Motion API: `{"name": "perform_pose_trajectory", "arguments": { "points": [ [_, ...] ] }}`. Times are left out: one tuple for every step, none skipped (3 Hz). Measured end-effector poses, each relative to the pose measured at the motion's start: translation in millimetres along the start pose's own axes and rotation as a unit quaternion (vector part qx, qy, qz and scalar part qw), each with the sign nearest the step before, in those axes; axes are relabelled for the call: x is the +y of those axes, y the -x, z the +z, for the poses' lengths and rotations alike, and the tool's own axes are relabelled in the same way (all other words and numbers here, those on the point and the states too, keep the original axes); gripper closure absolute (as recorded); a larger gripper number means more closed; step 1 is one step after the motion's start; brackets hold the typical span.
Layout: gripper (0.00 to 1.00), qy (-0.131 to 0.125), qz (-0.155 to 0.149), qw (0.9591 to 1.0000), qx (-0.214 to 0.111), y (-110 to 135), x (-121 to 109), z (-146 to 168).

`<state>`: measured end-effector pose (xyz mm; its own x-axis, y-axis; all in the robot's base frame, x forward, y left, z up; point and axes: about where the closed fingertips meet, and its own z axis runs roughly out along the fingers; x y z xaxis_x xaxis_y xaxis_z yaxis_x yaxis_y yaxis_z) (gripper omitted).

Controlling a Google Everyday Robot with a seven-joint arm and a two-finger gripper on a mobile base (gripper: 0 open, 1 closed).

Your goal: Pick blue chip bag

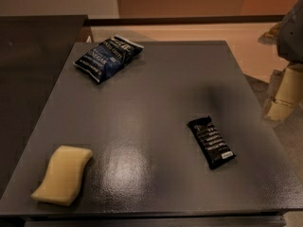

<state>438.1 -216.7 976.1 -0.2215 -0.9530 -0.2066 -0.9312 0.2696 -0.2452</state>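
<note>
The blue chip bag [108,57] is a crinkly dark navy foil bag with white lettering. It lies flat at the far left of the dark grey table [156,89]. My gripper [285,96] hangs at the right edge of the view, beyond the table's right side. It is far to the right of the bag and touches nothing.
A narrow black wrapped snack bar [211,142] lies on the table's right half. A pale yellow sponge [63,174] lies at the near left corner. A dark counter [33,56] adjoins the table on the left. A tan floor lies behind it.
</note>
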Motion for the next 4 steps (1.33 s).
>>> {"name": "perform_pose_trajectory", "arguments": {
  "points": [
    [0.00,0.000,0.000,1.0000,0.000,0,0,0],
    [0.00,-0.004,0.001,0.9998,-0.019,16,-6,3],
    [0.00,-0.003,0.001,0.9982,-0.060,52,-24,18],
    [0.00,0.003,-0.003,0.9953,-0.097,96,-46,44]
  ]
}}
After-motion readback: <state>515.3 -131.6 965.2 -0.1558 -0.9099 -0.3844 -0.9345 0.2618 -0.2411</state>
